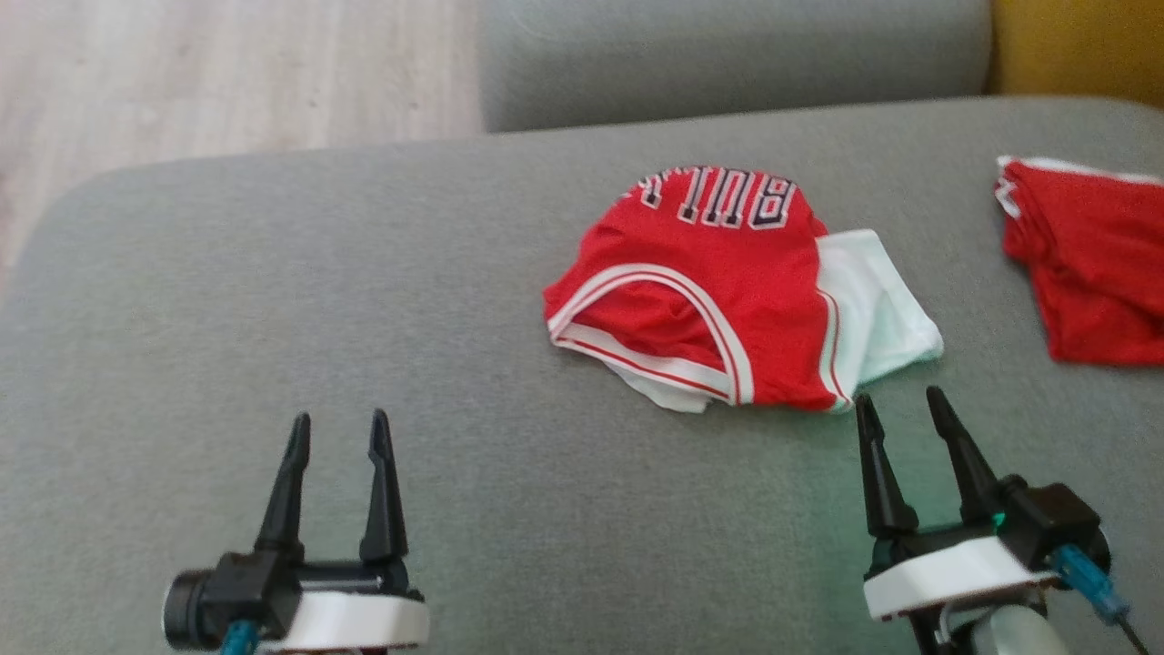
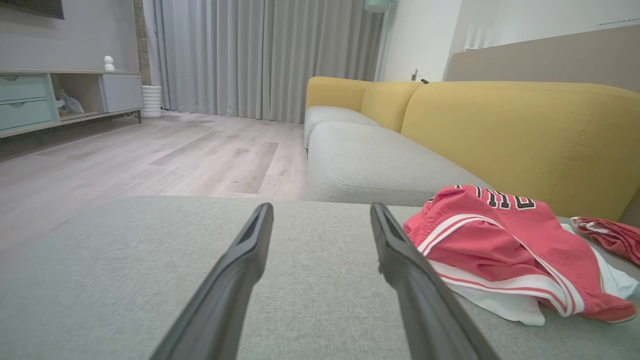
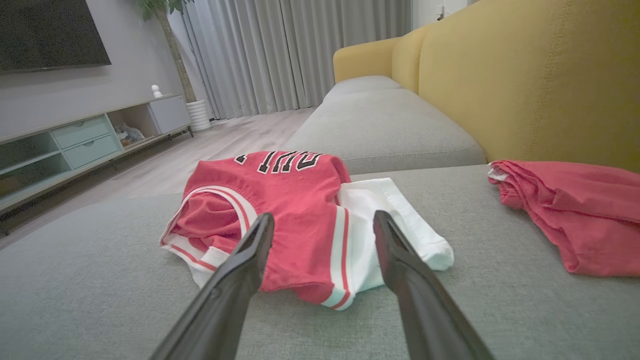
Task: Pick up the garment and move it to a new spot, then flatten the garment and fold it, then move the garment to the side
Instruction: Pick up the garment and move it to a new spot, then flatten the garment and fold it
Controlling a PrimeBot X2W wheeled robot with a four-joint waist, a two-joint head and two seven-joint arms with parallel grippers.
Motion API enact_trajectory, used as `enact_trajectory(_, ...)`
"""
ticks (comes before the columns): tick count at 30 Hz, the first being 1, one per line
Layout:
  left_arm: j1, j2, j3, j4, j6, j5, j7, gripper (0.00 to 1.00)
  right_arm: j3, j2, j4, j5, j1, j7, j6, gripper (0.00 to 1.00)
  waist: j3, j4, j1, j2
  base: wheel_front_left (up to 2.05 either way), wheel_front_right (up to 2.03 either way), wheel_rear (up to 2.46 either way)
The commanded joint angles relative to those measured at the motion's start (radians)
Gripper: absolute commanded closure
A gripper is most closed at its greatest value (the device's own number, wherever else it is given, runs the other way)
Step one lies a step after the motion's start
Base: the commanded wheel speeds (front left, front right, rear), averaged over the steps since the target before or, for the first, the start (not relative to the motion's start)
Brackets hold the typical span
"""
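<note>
Garments counted: two. You have the bunched red sports jersey (image 1: 718,282), with white-and-red striped trim and black-and-white lettering, lying on the grey woven sofa cushion (image 1: 273,318). It sits at about 2 o'clock from the centre of the head view. A white fabric layer (image 1: 887,300) pokes out from under it toward 4 o'clock. A second, crumpled red cloth piece (image 1: 1091,264) lies at 3 o'clock, well apart from the jersey.

Grippers counted: two, each with two dark fingers (image 1: 382,482). Your left gripper (image 1: 338,418) sits at 7 o'clock, jaws parted with nothing between them, well apart from the jersey. Your right gripper (image 1: 896,396) sits at 5 o'clock, likewise parted and empty. Its tips are just beside the jersey's near hem; whether they touch the cloth cannot be told.
</note>
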Motion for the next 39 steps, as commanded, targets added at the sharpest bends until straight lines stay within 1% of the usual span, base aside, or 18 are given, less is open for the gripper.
enact_trajectory(1,-0.014,-0.002,0.024,-0.031,0.008,0.002,-0.009,0.00,0.024,-0.002,-0.024,0.006,-0.019,0.000,-0.001,0.00,-0.036,0.039,0.0004,-0.0001,0.00,0.00,0.00)
enact_trajectory(7,-0.007,-0.002,0.017,-0.023,0.014,0.003,-0.009,0.00,0.042,-0.002,-0.009,0.009,-0.014,0.000,-0.001,0.00,-0.048,0.046,0.0004,-0.0001,0.00,0.00,0.00)
enact_trajectory(21,0.003,-0.002,0.009,-0.012,0.009,0.021,-0.009,0.00,0.052,-0.002,-0.012,0.004,-0.009,0.000,-0.001,0.00,-0.053,0.031,0.0004,-0.0001,0.00,0.00,0.00)
enact_trajectory(28,-0.005,-0.002,-0.006,0.024,-0.008,0.026,-0.009,0.00,0.054,-0.002,-0.013,0.001,-0.010,0.000,-0.001,0.00,-0.048,0.020,0.0004,-0.0001,0.00,0.00,0.00)
enact_trajectory(33,-0.028,-0.002,-0.016,0.054,-0.033,0.036,-0.009,0.00,0.066,-0.002,-0.017,-0.005,-0.026,0.000,-0.001,0.00,-0.035,-0.017,0.0004,-0.0001,0.00,0.00,0.00)
enact_trajectory(36,-0.063,-0.002,-0.045,0.084,-0.066,0.049,-0.009,0.00,0.074,-0.002,-0.035,-0.003,-0.041,0.000,-0.001,0.00,-0.011,-0.063,0.0004,-0.0001,0.00,0.00,0.00)
enact_trajectory(39,-0.120,-0.002,-0.092,0.128,-0.100,0.061,-0.009,0.00,0.084,-0.002,-0.060,-0.002,-0.063,0.000,-0.001,0.00,0.030,-0.125,0.0004,-0.0001,0.00,0.00,0.00)
